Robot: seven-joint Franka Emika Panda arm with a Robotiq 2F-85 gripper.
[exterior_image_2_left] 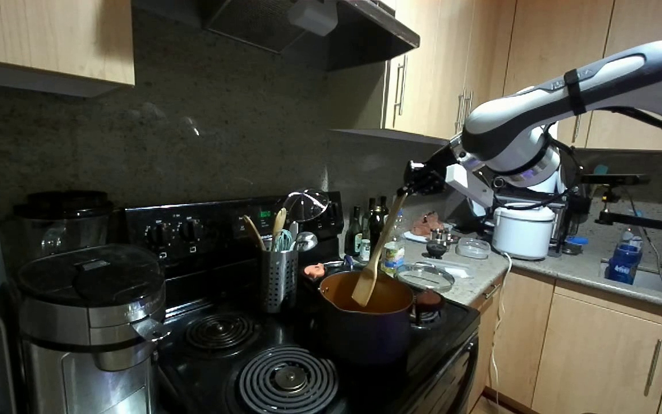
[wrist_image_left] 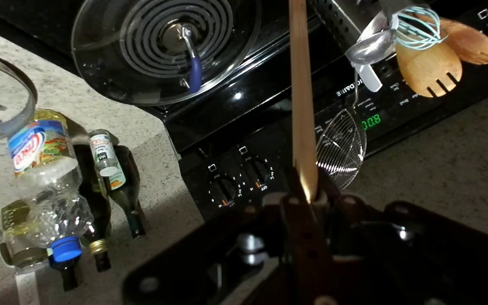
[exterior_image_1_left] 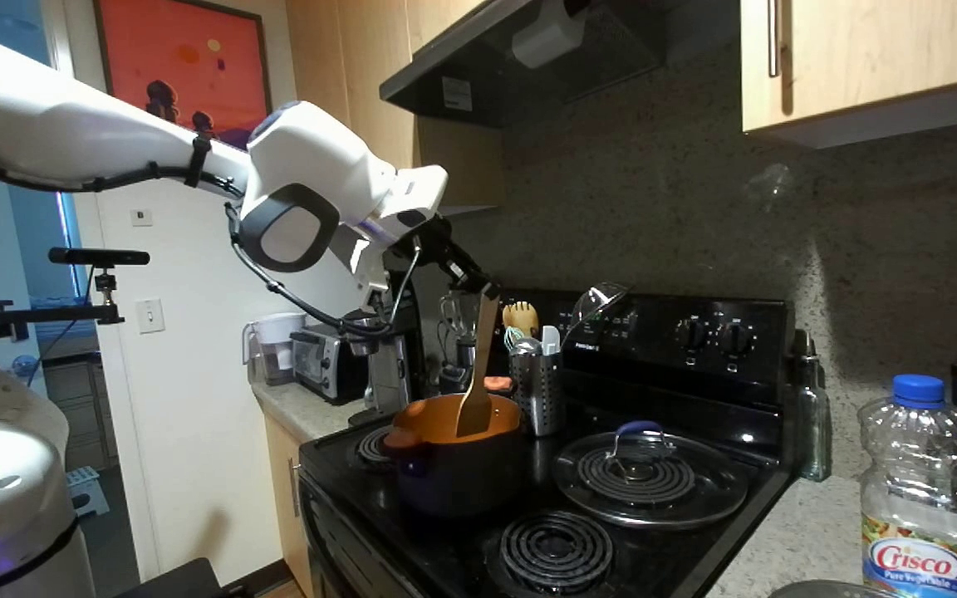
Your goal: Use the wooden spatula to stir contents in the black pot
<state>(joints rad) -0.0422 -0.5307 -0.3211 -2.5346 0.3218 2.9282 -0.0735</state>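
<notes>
Far to the left in an exterior view, the white Franka arm enters, with a water pitcher lower down in the background. Next comes the black pot, standing upright between coil burners of the electric stove; its interior shows orange in both exterior views, where wall and contents cannot be told apart. Tilted, with its blade down inside the pot, is the wooden spatula; the handle slants up above the rim. Above the pot, the fingers grasp the upper end of that handle, one on either side. Just behind the pot, to the right, stands a perforated steel utensil holder with a steel ladle and a slotted wooden spoon in it. Farther right, a glass lid with a blue-violet handle lies over a rear burner, and near the edge a blue-capped Crisco oil bottle stands on the table.
</notes>
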